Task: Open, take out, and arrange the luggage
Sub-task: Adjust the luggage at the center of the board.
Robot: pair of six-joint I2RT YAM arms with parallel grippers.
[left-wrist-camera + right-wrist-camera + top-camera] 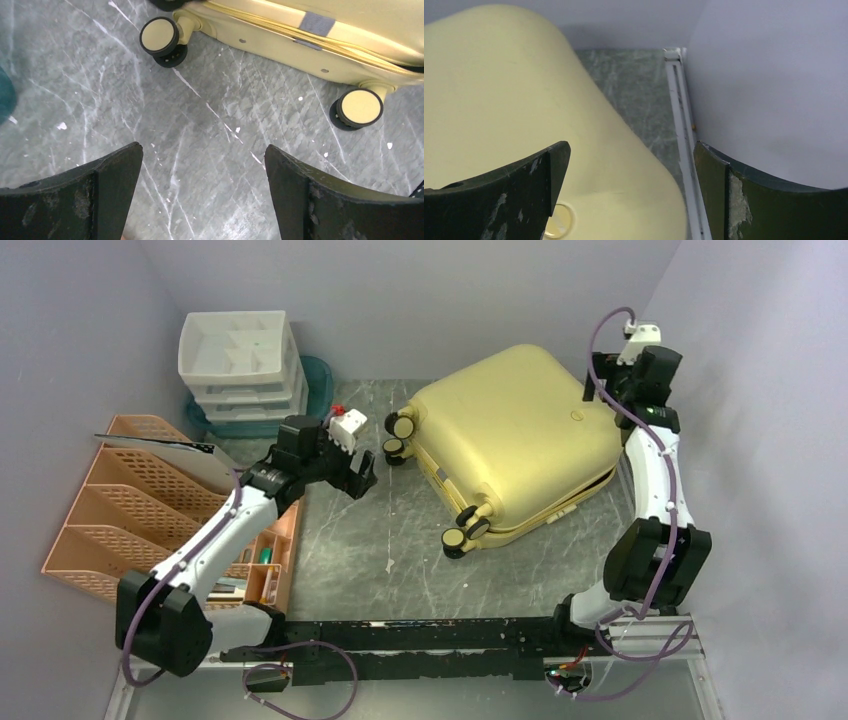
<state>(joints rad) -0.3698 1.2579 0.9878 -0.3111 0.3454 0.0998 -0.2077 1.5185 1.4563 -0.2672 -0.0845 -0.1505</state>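
The luggage (515, 445) lies flat on the table (370, 540), right of centre and toward the back. Its long axis runs from the wheeled end near the middle of the table away to the right wall. The four wheels (403, 426) on that end face the left arm. Along the near right edge the two shell halves look slightly parted, so the seam seems at least partly loose.

The right tool (631, 155) is the nearer one. It hangs over the far right corner of the shell with its fingers spread wide and nothing between them; one finger is above the yellow shell, the other toward the wall.

The left tool (202, 165) is also wide open and empty. It sits over bare table, apart from the wheeled end, with the case ahead of it.

Judging by this, lifting the upper shell falls to the right arm. A white drawer unit (243, 365) and an orange file rack (130, 500) stand at the left.
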